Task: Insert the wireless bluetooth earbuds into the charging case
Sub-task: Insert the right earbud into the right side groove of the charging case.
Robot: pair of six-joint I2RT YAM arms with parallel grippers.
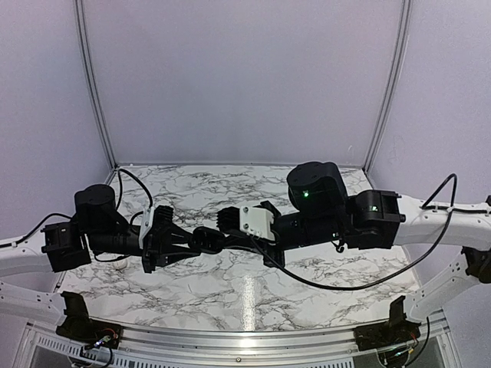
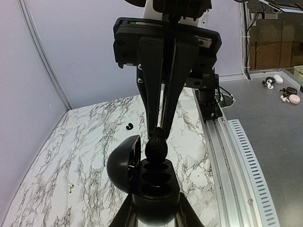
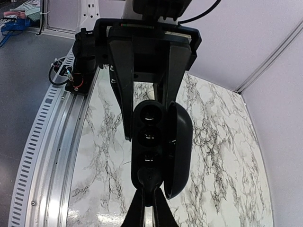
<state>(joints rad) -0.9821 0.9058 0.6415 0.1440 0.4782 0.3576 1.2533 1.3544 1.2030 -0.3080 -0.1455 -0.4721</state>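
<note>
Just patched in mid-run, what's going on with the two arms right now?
The left gripper holds the black charging case above the marble table, jaws shut on its base and lid swung open. The right gripper faces it, jaws shut on one earbud, which sits at the mouth of the case's end hollow and is not yet released. A second earbud lies on the table beyond.

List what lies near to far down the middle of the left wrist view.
left gripper → charging case, black, lid open → earbud at its far end → right gripper, pinching that earbud → marble table beyond
</note>
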